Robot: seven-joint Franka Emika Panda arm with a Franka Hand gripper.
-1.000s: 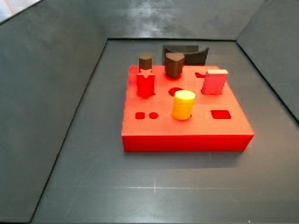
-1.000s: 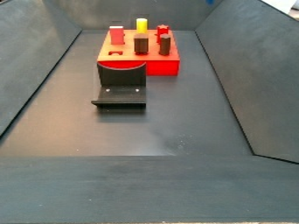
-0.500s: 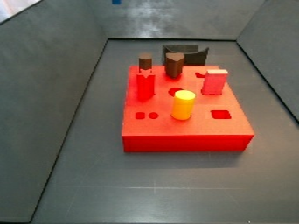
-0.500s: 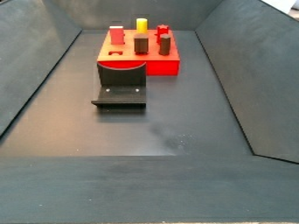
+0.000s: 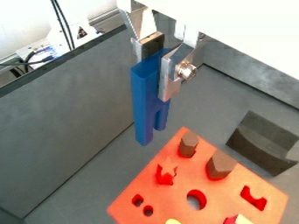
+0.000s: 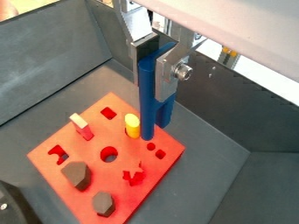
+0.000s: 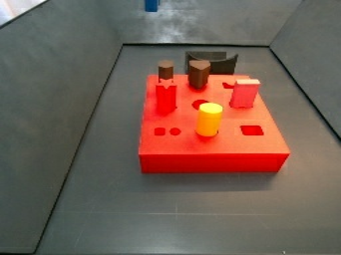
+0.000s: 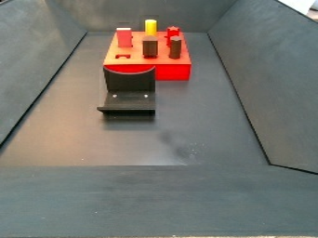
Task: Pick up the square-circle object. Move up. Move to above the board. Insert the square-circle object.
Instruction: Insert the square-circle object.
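In both wrist views my gripper (image 5: 156,66) (image 6: 155,61) is shut on the square-circle object, a long blue piece (image 5: 149,105) (image 6: 152,101) that hangs upright from the fingers. It is high above the red board (image 5: 170,206) (image 6: 98,136), near one edge of it. In a side view only the blue piece's lower tip (image 7: 150,5) shows at the top edge, above and behind the board (image 7: 200,161). The gripper itself is out of frame in both side views. The board also shows in a side view (image 8: 174,71).
On the board stand a yellow cylinder (image 7: 209,119), a pink block (image 7: 244,93), a red piece (image 7: 166,96) and two dark brown pieces (image 7: 200,72). The dark fixture (image 7: 206,58) (image 8: 128,89) stands beside the board. Grey sloped walls enclose the floor.
The blue piece's tip has come into a side view at the top edge and shifted right. Nothing on the board has moved.
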